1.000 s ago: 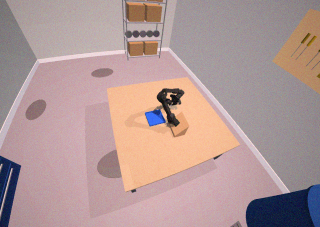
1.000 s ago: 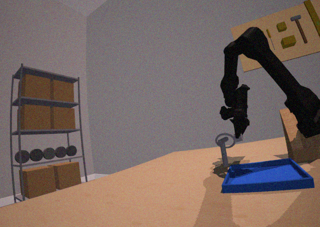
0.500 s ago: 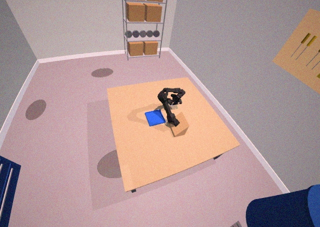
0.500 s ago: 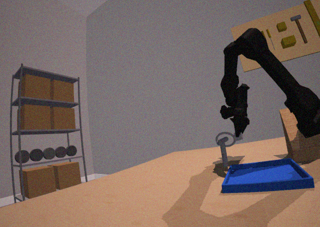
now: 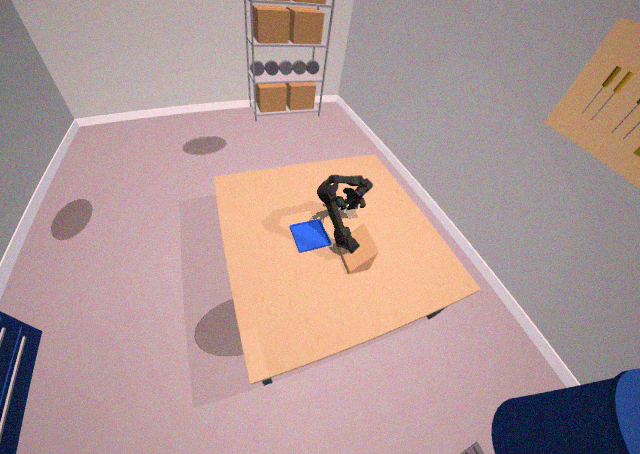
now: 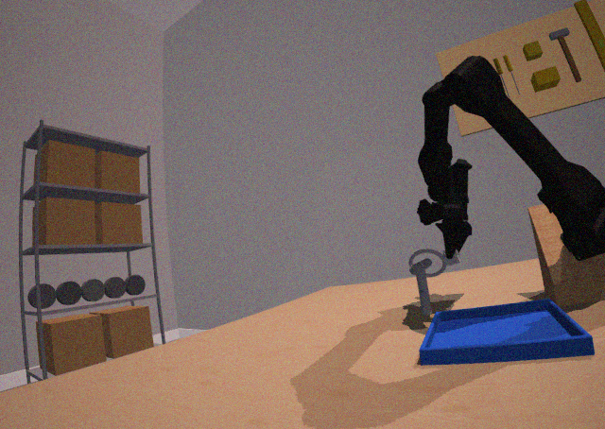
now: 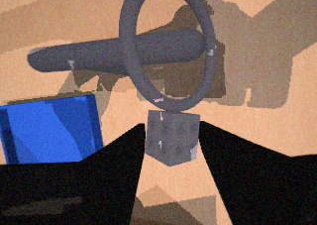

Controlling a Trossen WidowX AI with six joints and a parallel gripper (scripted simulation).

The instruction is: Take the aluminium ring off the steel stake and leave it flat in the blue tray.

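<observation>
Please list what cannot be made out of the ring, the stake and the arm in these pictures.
- Ring, top view: hidden by the arm or too small to find.
- Stake's foot, exterior view: lost in dark shadow; wrist view: hidden beneath the cross-bar.
- Whether the ring touches the cross-bar: they overlap in both close views.
- Arm's base, exterior view: cut off by the right edge.

Qty: 6 boxes (image 5: 271, 24) (image 6: 65, 219), 5 discs (image 5: 285, 67) (image 6: 93, 290), 1 tray (image 5: 309, 235) (image 6: 508, 354) (image 7: 37, 136), 1 ring (image 6: 427, 250) (image 7: 127, 32).
</observation>
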